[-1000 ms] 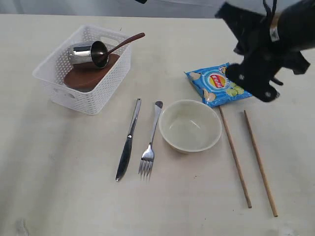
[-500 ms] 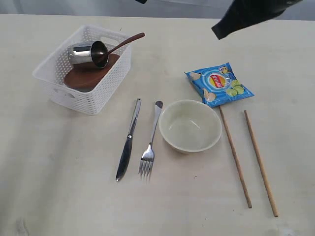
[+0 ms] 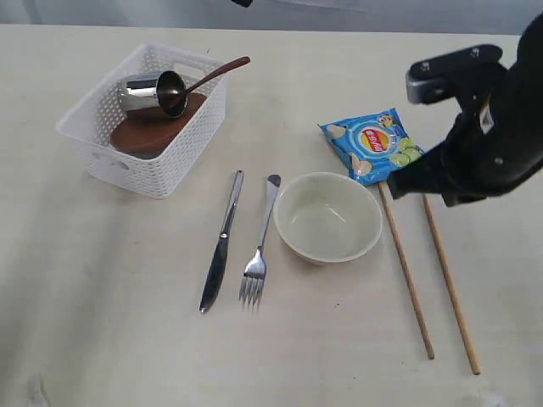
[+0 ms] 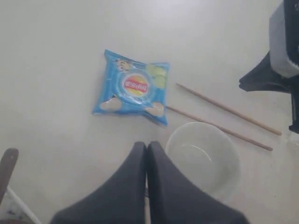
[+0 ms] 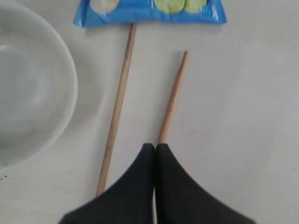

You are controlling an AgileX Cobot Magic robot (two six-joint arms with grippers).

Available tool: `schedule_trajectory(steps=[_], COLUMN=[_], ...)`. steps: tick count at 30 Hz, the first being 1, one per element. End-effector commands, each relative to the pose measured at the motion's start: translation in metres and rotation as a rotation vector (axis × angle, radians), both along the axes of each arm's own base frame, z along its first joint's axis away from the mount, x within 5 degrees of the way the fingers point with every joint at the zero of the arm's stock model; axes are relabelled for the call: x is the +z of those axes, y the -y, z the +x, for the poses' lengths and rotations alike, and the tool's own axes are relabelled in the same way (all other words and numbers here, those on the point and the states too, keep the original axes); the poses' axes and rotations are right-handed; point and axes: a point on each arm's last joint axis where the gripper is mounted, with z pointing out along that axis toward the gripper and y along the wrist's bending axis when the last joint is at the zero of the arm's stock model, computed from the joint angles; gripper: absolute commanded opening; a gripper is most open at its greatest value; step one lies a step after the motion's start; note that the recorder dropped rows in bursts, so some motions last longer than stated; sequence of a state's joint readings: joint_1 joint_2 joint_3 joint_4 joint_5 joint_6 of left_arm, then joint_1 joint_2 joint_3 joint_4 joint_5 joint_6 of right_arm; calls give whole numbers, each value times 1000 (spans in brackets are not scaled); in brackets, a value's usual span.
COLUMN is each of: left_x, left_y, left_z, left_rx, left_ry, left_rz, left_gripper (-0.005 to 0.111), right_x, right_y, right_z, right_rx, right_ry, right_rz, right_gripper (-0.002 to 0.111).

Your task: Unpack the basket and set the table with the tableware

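The white basket (image 3: pixel 136 174) stands at the far left of the table (image 3: pixel 102 339) and holds a steel cup (image 3: pixel 137 91), a brown plate (image 3: pixel 151 133) and a wooden spoon (image 3: pixel 212 75). A knife (image 3: pixel 221 242), a fork (image 3: pixel 260 242) and a cream bowl (image 3: pixel 327 217) lie in a row on the table, with two chopsticks (image 3: pixel 407 275) to the bowl's right. My right gripper (image 5: pixel 155 145) is shut and empty, hovering over the right chopstick (image 5: pixel 173 98). Shut and empty as well, my left gripper (image 4: pixel 146 143) hangs high at the far edge of the table.
A blue chip bag (image 3: pixel 376 144) lies behind the bowl, touching the top of the left chopstick. The right arm's dark body (image 3: pixel 488 127) covers the table's right side and the far end of the right chopstick.
The right arm swung up toward the top edge of the view, then came back down lower over the far ends of the chopsticks. Nothing on the table has moved.
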State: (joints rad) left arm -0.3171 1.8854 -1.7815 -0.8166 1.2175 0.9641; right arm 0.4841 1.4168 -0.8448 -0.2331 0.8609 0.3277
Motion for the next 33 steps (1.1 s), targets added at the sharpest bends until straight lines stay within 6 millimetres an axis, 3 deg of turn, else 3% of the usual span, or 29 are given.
schedule_trajectory(steps=[1,7,12,16,27,33], left_x=[-2,-2,-2,-2,-2,-2], left_y=[-2,-2,-2,-2,-2,-2], left_z=[0,0,0,0,0,0], left_rx=[9,9,9,9,9,9], left_ry=[-16,-16,-16,-16,-16,-16], left_rz=[2,2,2,2,2,2], left_gripper=[0,0,0,0,0,0], right_x=[-23,-43,-82,-98,-101,-93], right_y=[14,19,6,10,8,-11], right_z=[-12,-12,3,9,11,15], right_rx=[-115,-235,-222,-264,-261,-211], right_ry=[-16,61,16,28,42,109], right_rz=[-54,-35,-4,-79,-54,120], right_gripper=[0,0,0,0,0,0])
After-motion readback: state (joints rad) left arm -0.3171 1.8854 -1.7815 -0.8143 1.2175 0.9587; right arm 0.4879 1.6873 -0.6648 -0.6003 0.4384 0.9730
